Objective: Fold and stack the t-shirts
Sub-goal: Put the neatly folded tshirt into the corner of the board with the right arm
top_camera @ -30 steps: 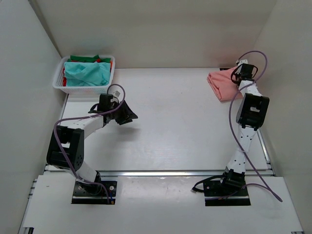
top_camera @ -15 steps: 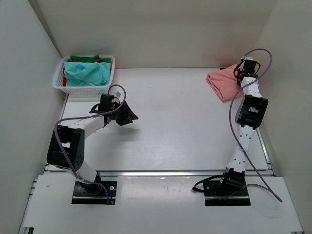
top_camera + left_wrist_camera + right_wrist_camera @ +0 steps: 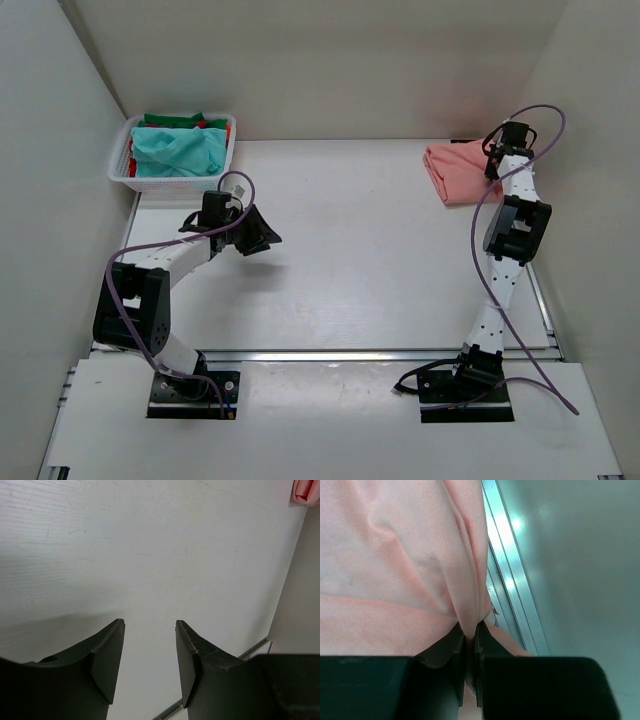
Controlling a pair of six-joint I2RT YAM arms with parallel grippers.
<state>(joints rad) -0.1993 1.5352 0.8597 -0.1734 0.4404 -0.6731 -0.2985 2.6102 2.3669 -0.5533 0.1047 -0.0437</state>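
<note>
A folded salmon-pink t-shirt [image 3: 455, 172] lies at the far right of the table; it fills about the left half of the right wrist view [image 3: 390, 555]. My right gripper [image 3: 492, 162] is at its right edge, shut on a pinched fold of the pink cloth [image 3: 470, 625]. A teal t-shirt [image 3: 180, 150] lies on top of green [image 3: 170, 120] and red [image 3: 210, 125] shirts in the white lattice basket [image 3: 170, 183] at the far left. My left gripper [image 3: 262, 238] hovers open and empty over bare table in front of the basket [image 3: 150, 630].
White walls close in the table on the left, back and right. A metal rail [image 3: 512, 575] runs along the table's right edge beside the pink shirt. A corner of the pink shirt shows at the top right of the left wrist view [image 3: 306, 492].
My right gripper has shifted slightly toward the back right, drawing the pink shirt's edge with it. My left arm has barely moved.
</note>
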